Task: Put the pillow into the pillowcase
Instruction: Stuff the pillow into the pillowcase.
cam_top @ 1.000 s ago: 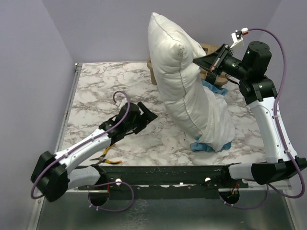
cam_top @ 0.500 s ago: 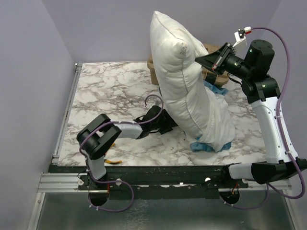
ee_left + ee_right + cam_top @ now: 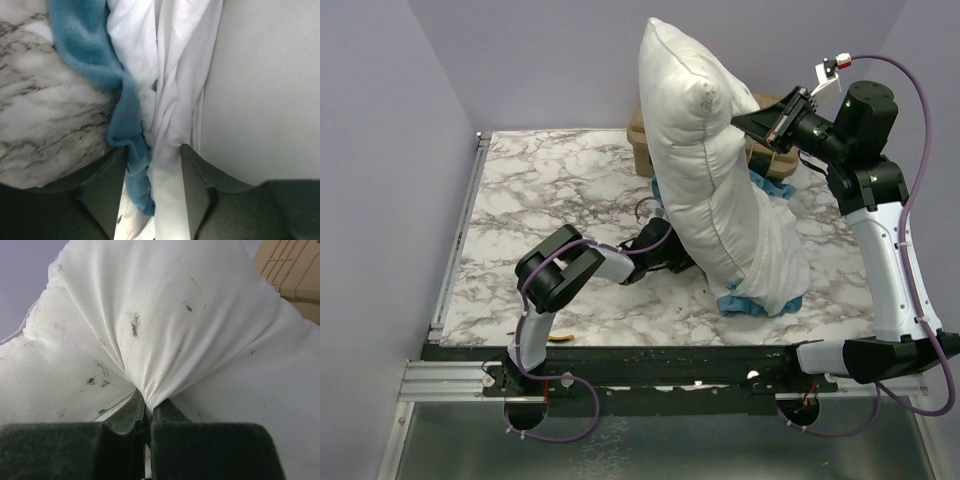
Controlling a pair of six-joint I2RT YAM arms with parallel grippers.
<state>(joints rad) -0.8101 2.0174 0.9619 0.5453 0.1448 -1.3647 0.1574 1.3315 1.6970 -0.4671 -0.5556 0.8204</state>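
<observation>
Noted advance of left gripper (image 3: 152, 165) since earlier frame, now against foot of the pillow (image 3: 705, 170) at its 8 o'clock side. Found jaws astride blue frill and white cloth of the pillowcase (image 3: 120, 95); cannot tell whether clamped. Found right gripper (image 3: 148, 407) pinched tight on pillow fold at 3 o'clock. Found pillow upright on table (image 3: 540, 190), right of centre.

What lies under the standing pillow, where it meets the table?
Blue frilled edging of the pillowcase peeks out below the pillow, on the marble table. How much of the case lies beneath is hidden by the pillow.
</observation>
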